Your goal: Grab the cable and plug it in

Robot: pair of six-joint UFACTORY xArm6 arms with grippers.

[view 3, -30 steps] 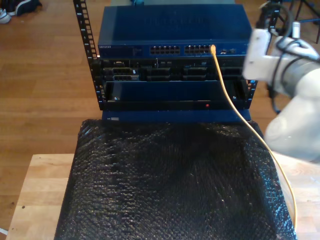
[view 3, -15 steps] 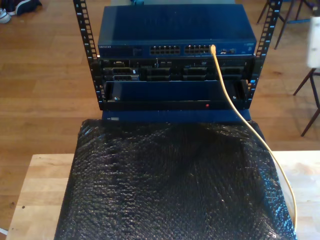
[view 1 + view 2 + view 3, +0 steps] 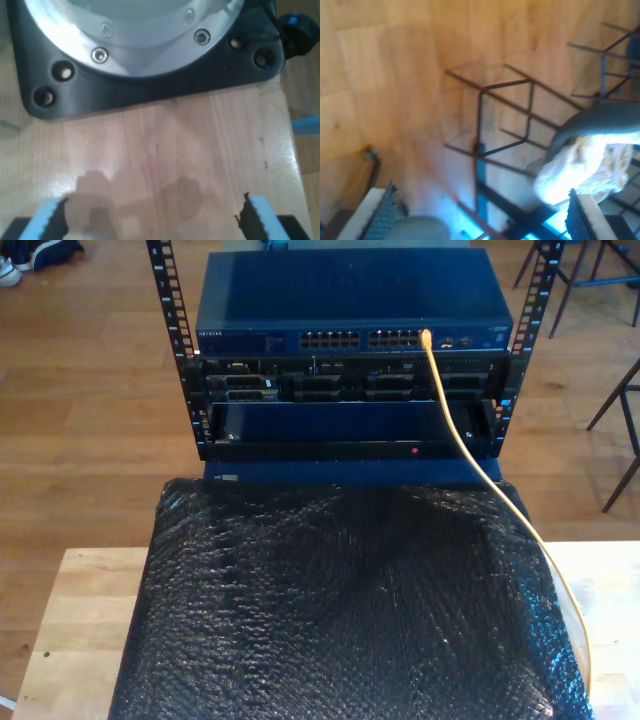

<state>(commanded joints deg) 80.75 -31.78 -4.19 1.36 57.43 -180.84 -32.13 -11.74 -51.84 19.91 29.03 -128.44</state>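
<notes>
Exterior view: cable plugged into switch, running toward the viewer, lower end cut off. First claw apart over bench; second claw apart, view blurred.

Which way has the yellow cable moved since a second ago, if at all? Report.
No. The cable stays plugged into the same port of the blue switch, its curve across the rack unchanged.

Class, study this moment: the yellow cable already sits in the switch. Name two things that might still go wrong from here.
1. The yellow cable hangs loose from the blue switch across the black bubble wrap; an arm sweeping past might snag it and pull the plug out.
2. My second gripper is open above metal chair legs, so a low move might strike them.
</notes>
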